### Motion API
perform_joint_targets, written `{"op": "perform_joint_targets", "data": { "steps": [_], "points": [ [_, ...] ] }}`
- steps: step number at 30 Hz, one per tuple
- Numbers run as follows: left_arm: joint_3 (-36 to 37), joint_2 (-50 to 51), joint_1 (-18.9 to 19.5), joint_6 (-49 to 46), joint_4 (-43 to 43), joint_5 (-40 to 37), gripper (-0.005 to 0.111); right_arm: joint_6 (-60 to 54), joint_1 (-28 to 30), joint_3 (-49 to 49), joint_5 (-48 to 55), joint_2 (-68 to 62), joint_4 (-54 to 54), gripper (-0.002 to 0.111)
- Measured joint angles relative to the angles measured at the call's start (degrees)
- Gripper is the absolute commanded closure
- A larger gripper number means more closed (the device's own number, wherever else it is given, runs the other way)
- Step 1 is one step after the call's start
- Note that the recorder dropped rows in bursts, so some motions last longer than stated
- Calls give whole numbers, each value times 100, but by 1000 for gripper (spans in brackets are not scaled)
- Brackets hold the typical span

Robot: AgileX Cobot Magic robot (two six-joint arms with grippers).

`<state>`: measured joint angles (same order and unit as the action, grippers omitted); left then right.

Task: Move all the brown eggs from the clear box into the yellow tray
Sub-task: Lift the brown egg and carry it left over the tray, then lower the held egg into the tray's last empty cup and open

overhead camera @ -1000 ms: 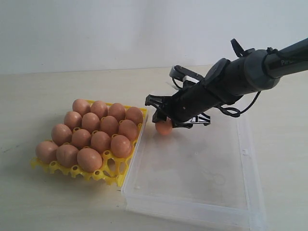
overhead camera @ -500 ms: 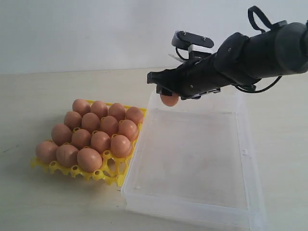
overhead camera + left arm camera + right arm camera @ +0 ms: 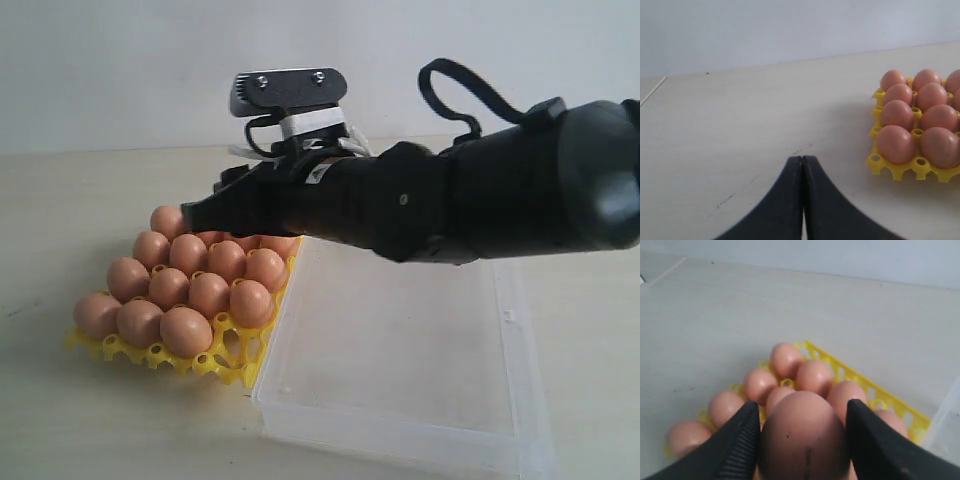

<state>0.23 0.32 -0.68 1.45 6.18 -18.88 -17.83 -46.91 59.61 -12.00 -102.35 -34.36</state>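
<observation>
In the right wrist view my right gripper is shut on a brown egg, one black finger on each side of it. It hovers above the yellow tray, whose cups hold several brown eggs. In the exterior view the right arm reaches left over the tray, its gripper above the far rows; the held egg is hidden there. The clear box lies right of the tray with no egg showing inside. My left gripper is shut on nothing, well above bare table left of the tray.
The tray and box sit side by side on a pale wooden table, with a plain wall behind. The right arm's bulky black body hangs over the box's far half.
The right gripper has lifted the egg out of the clear box's far left corner and carried it up and left, to above the tray. The left gripper has stayed shut and still.
</observation>
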Motion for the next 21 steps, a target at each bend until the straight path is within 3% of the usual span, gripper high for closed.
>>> {"op": "perform_joint_targets", "data": {
  "steps": [7, 21],
  "points": [
    [0, 0, 0, 0, 0, 0, 107, 0, -602, 0, -866, -354, 223, 108],
    [0, 0, 0, 0, 0, 0, 107, 0, -698, 0, -436, -758, 300, 108]
  ]
}}
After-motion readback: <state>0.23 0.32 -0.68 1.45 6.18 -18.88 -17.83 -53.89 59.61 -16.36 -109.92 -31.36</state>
